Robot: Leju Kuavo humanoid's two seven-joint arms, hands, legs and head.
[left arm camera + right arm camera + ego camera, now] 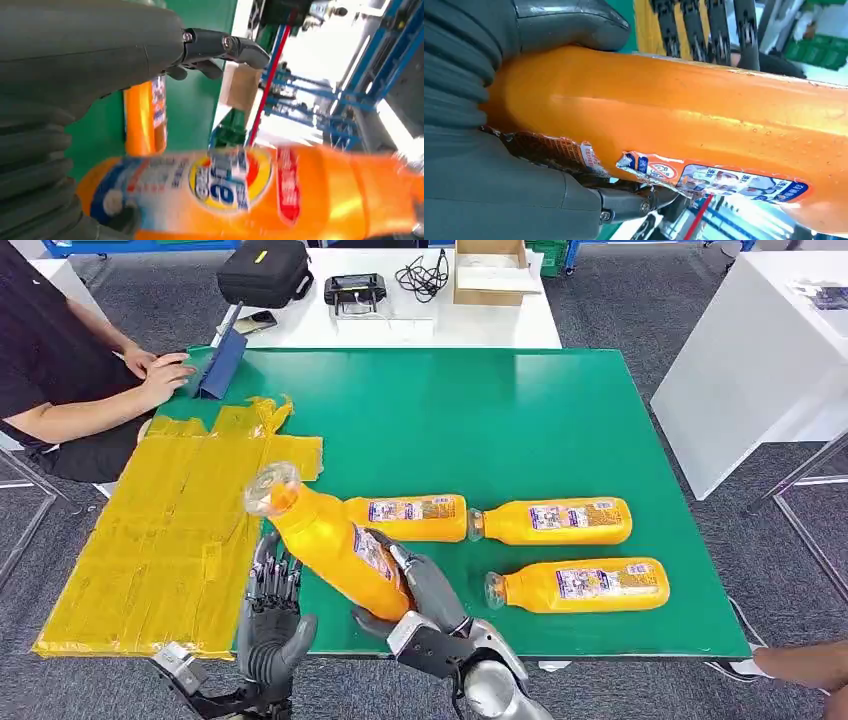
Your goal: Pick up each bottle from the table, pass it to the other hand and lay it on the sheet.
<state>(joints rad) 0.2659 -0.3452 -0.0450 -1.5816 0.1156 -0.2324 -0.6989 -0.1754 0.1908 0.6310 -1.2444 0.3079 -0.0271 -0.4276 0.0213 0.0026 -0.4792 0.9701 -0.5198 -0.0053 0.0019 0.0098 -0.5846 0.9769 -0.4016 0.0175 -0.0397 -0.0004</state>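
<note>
Orange plastic bottle [335,545] with a clear cap and a torn paper label, head view: lifted off the green table [520,420], tilted, cap toward the yellow taped sheet [170,530], base low. Right hand [415,585] wraps the base end, thumb and fingers around the body. Left hand [272,615] stands just beside the bottle on the sheet side, palm up, fingers apart, holding nothing; whether it touches the bottle I cannot tell. Judgement: this is the hand-over, the cap end offered leftward so the left hand can take the body and carry it over the sheet. Three more orange bottles lie flat on the table beyond and to the right of the lifted bottle: one just behind it [410,517], one further right [555,521], one nearer the front edge [585,585]. Sheet carries no bottle yet. A person's hands [160,375] rest at the sheet's far corner by a blue folder [222,365].

Left wrist view: lifted bottle crosses close in front, blurred, label facing the camera. Thumb and dark fingers spread, not closed on it.

Right wrist view: bottle held firmly, thumb on one side of the body, dark fingers on the other, the left hand's fingers beyond it.
</note>
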